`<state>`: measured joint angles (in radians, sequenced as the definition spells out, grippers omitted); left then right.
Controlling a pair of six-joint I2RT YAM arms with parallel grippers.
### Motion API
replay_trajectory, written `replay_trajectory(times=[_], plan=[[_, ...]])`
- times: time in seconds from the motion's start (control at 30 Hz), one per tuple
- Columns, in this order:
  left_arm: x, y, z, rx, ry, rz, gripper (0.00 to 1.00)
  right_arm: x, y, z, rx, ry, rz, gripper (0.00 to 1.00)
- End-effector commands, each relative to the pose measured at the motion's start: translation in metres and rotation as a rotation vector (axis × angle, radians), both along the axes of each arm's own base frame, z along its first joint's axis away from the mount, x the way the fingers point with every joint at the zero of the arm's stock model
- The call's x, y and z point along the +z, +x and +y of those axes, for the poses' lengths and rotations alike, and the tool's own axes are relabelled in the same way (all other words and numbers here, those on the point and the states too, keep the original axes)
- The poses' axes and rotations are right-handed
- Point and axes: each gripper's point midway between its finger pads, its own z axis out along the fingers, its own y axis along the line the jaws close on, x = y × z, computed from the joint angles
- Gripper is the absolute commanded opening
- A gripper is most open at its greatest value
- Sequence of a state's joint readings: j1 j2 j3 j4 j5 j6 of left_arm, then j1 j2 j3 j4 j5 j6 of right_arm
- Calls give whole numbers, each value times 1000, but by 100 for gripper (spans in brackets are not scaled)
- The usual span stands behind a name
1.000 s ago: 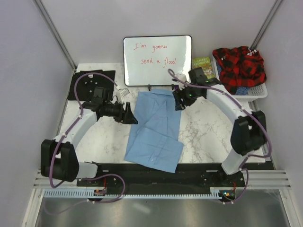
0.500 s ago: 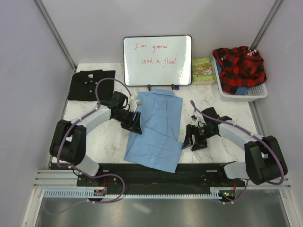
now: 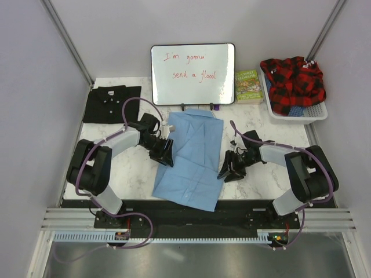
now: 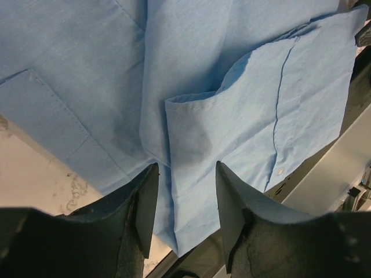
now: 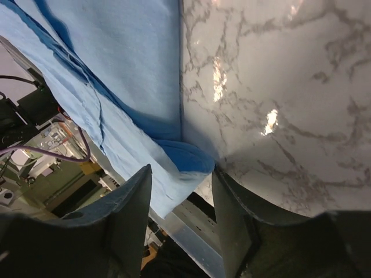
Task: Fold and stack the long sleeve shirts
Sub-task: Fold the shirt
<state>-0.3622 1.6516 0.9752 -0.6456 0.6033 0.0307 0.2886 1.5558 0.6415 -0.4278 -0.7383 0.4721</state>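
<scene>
The right gripper (image 3: 226, 172) now faces the left gripper (image 3: 165, 155) across the light blue shirt (image 3: 194, 165) — both fingers spread, a fold grasp seems next.

Whiteboard (image 3: 193, 74): "I'm gonna send a flood", red handwriting.

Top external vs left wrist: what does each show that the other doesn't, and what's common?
Only top external: the whiteboard, the folded black shirt at the far left corner, the book, the basket holding the red plaid cloth, and the right gripper at the light blue shirt's right edge.
Only left wrist: a small button by a seam.
Both: the light blue shirt on the marble table, with the left gripper open over its left edge.
</scene>
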Motion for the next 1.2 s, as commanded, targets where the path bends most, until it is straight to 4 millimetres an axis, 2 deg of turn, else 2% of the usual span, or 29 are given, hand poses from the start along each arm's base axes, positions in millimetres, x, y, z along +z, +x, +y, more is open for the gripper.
replay_trajectory(times=[0.0,0.2,0.3,0.37,0.53,0.57,0.67,0.8,0.9,1.0,1.17], plan=[[10,5,-11,-38,-28,-35,50,9,18,17,12,68,-51,52],[9,0,-13,-56,-18,-36,50,22,13,34,82,124,-102,42],[7,1,-13,-57,-15,-33,46,27,16,39,117,136,-146,29],[9,2,-15,-59,-24,-35,38,30,16,43,160,139,-186,17],[19,-3,-15,-71,-44,-49,19,38,21,53,261,140,-278,0],[22,-3,-14,-71,-42,-55,13,38,21,55,300,137,-305,0],[30,-6,-12,-70,-43,-64,3,42,25,62,394,133,-391,0],[37,-14,-4,-75,-16,-60,2,57,31,74,493,157,-499,0],[41,-18,5,-76,3,-62,2,59,33,77,555,152,-549,0],[42,-16,14,-60,22,-79,2,52,40,78,570,133,-561,0],[23,-11,25,-29,82,-39,2,27,51,73,597,54,-551,0]])
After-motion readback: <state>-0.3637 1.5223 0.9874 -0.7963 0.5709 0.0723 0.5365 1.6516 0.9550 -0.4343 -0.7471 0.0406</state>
